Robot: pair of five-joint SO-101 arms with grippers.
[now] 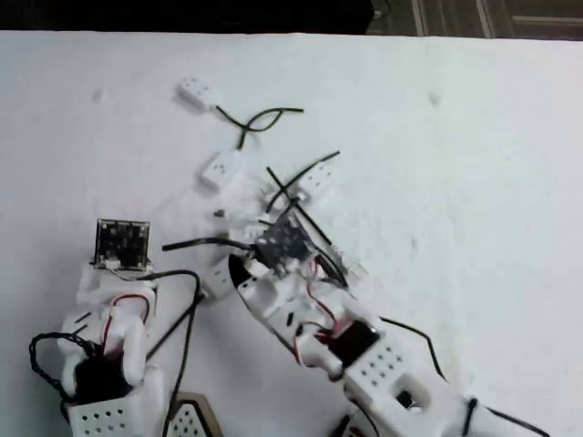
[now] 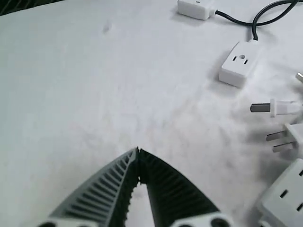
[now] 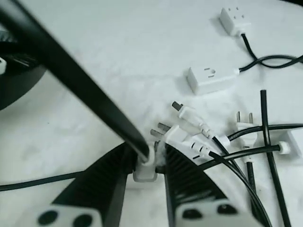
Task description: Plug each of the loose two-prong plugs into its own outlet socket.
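ribbed left pincer [image 2: 138, 154] closed (empty); right pincer [image 3: 149, 156] clamps boxy white plug [image 3: 144, 172].

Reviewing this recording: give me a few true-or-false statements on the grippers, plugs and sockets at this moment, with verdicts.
1. The left gripper is shut with nothing between its fingers. True.
2. The right gripper is open and empty. False: it is shut on a small white connector block at the end of a thick black cord.
3. A white two-prong plug lies loose on the white table, prongs bare. True.
4. The white rectangular outlet socket lying face up has a plug in it. False: its slots are empty.
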